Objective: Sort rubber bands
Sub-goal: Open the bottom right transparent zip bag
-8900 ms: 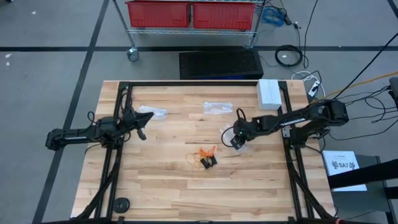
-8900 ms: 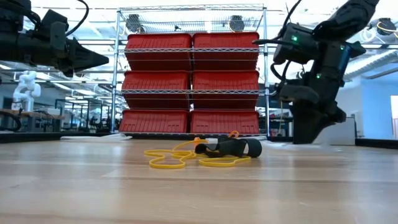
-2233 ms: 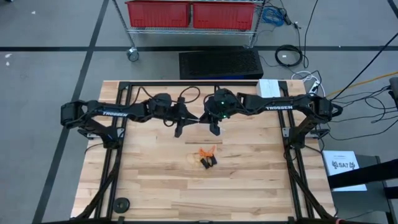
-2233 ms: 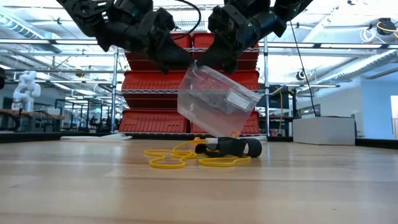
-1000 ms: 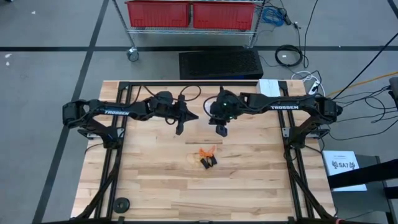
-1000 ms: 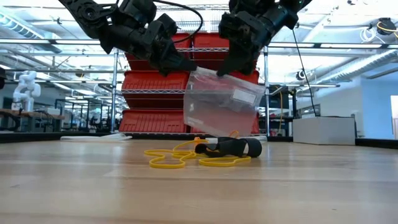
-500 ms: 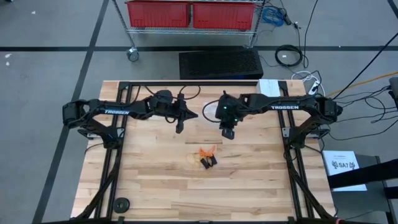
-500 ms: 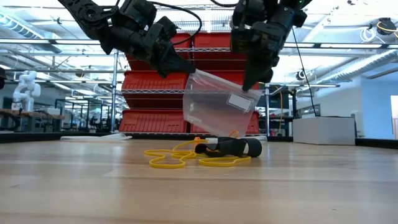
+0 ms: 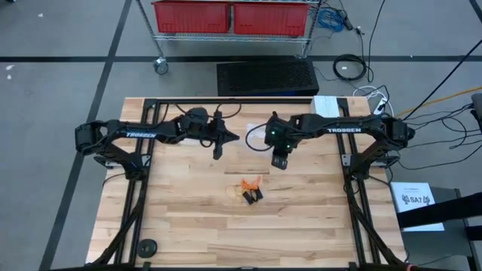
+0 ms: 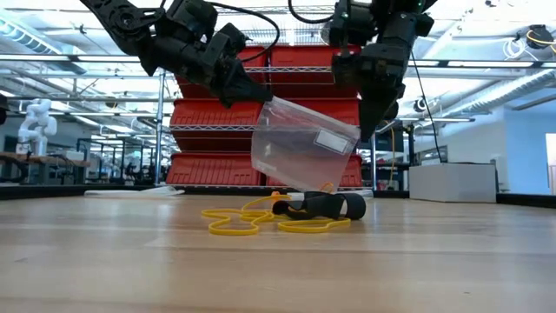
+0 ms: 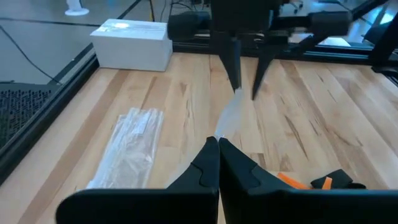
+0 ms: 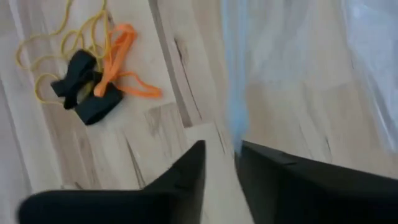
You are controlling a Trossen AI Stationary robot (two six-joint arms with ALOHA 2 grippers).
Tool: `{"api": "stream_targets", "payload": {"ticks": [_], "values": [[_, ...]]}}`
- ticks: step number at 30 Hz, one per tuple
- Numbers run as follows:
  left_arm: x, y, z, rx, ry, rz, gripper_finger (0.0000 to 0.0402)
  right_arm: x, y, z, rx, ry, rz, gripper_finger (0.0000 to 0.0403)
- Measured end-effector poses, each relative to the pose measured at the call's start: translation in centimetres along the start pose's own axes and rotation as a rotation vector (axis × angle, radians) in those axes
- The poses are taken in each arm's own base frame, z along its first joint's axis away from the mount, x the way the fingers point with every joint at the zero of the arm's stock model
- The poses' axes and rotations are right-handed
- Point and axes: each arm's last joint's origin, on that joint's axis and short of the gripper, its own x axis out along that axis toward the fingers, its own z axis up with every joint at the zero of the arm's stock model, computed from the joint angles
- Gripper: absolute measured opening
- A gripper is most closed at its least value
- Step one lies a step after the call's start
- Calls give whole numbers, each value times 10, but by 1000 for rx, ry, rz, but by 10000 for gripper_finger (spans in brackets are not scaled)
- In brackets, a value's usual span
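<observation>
Left hand (image 10: 257, 92) is clamped on one top corner of a clear bag (image 10: 302, 144), holding it in the air mid-surface. Right hand (image 10: 365, 130) sits at the bag's other corner with fingers parted — bag edge in the gap, not gripped. Bands (image 9: 251, 190) lie in a small pile on the surface (image 9: 188, 226), just below the bag — orange, black and tan together.

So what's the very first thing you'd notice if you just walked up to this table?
The clear plastic bag hanging in the air over the middle of the wooden table, pinched at one top corner by the shut left gripper, while the right gripper sits at its other top corner with fingers parted. Right under it lies a small tangle of orange, black and yellow rubber bands. Behind stands a rack of red bins.
</observation>
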Motion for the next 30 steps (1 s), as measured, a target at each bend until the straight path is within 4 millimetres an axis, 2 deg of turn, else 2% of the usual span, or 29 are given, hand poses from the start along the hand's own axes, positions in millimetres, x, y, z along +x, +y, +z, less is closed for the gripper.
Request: {"api": "stream_targets", "payload": {"ticks": [6,9,12,14,16,18,22,23,30], "values": [[0,0,0,-3,1,-3,0,-6,-2,0,12,34,-16,168],[1,-2,0,-14,2,-9,0,-20,1,6,-15,36,-2,185],[1,-2,-3,-26,26,-18,0,-42,6,8,-67,10,3,186],[1,-2,-6,-33,44,-18,0,-53,8,8,-102,-41,8,175],[0,-2,-9,-35,50,-19,0,-53,8,11,-118,-111,2,153],[0,-3,-10,-37,52,-20,0,-44,7,16,-125,-202,-8,118],[1,-6,-10,-21,47,-30,0,-18,13,21,-180,-402,-26,24],[2,-6,-9,-13,44,-33,0,-12,15,19,-194,-429,-48,13],[2,-7,-9,-10,44,-36,0,-2,21,21,-210,-537,-95,2]]}}
